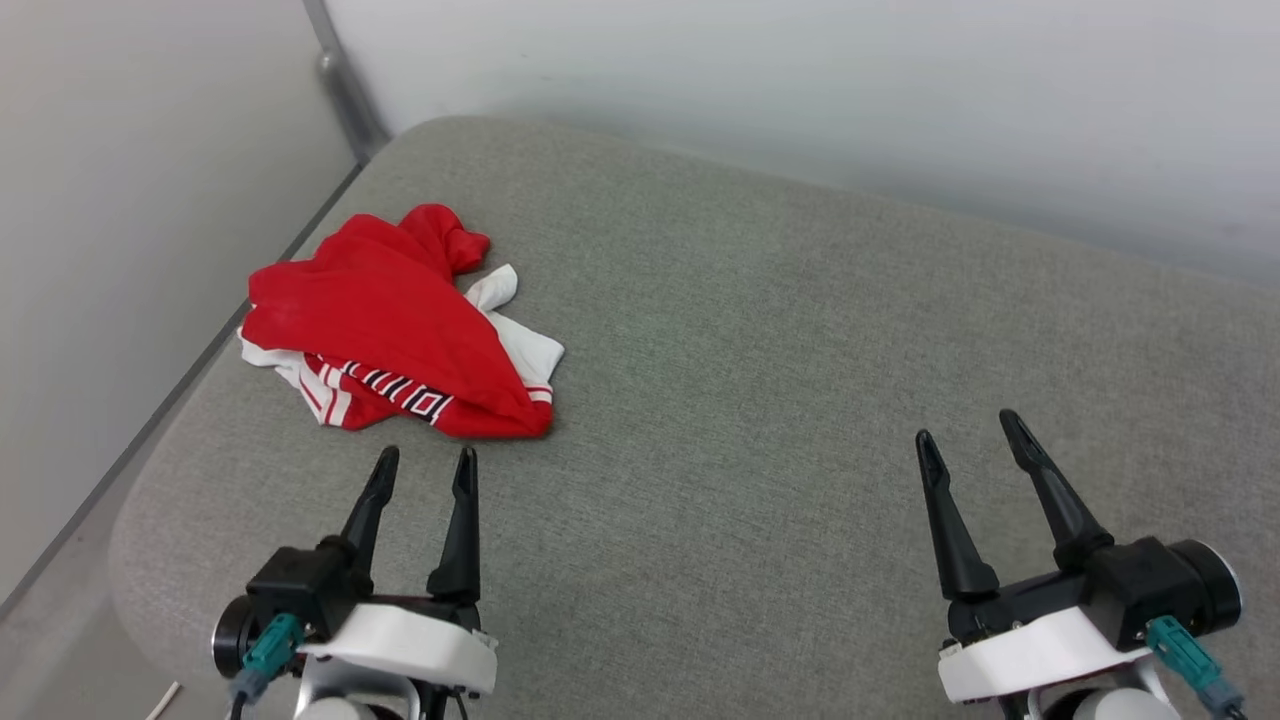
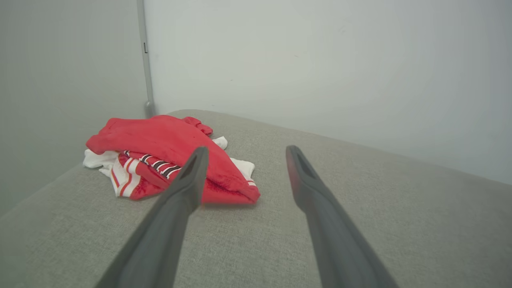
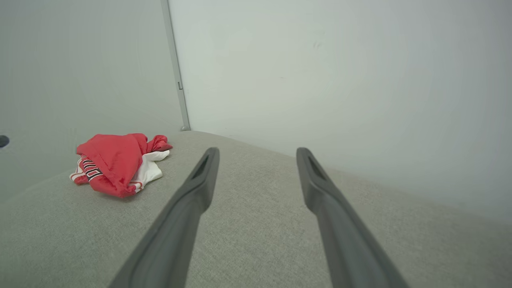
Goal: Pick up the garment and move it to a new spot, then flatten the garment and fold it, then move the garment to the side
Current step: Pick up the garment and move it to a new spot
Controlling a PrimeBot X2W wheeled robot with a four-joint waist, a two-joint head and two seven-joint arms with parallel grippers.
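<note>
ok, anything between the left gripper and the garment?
Nothing visible. The left gripper is open and points at the crumpled garment. In the head view, only a narrow strip of bare grey cushion separates its fingertips from the garment's near edge.

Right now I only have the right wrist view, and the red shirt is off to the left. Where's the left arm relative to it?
Observer: The left gripper sits just short of the garment's near edge; it seems clear of it.
Operator: Are its fingers apart?
Observer: Yes, the left fingers stand apart with nothing between them.
Operator: And my right one, overall?
Observer: The right gripper is over the grey cushion's right side, far from the garment.
</note>
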